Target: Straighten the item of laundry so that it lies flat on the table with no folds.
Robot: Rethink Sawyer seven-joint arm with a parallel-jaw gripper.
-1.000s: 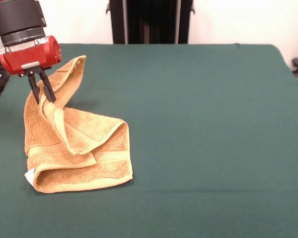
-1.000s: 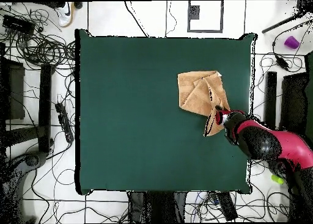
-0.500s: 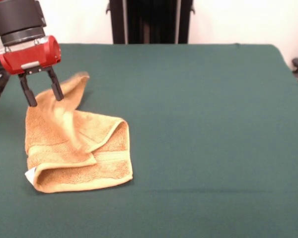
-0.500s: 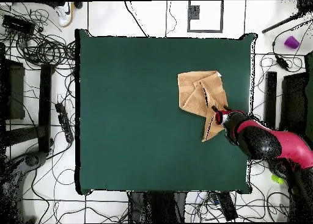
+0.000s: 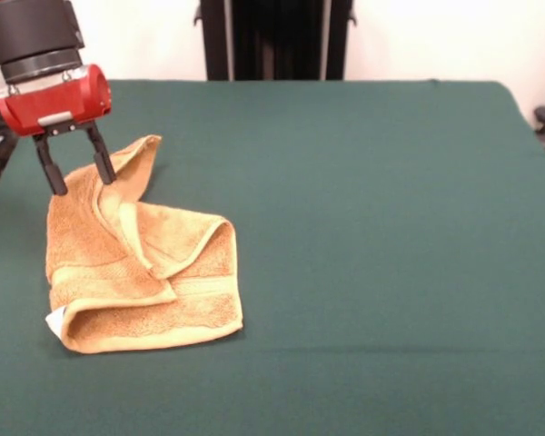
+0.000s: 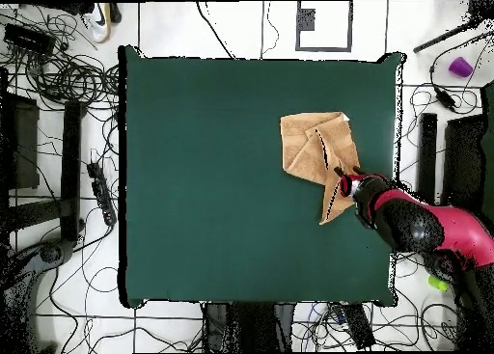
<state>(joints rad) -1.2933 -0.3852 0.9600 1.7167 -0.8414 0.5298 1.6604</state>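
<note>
Gripper (image 5: 74,169) spread, empty, above towel (image 5: 141,272) near table (image 5: 363,227) edge. Folds remain; risk of pinching doubled layers, dragging cloth overboard.

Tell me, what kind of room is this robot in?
Probably a robot lab or workshop. A red robot arm works over a big green table holding only an orange towel, and tangled cables cover the tiled floor all around.
</note>
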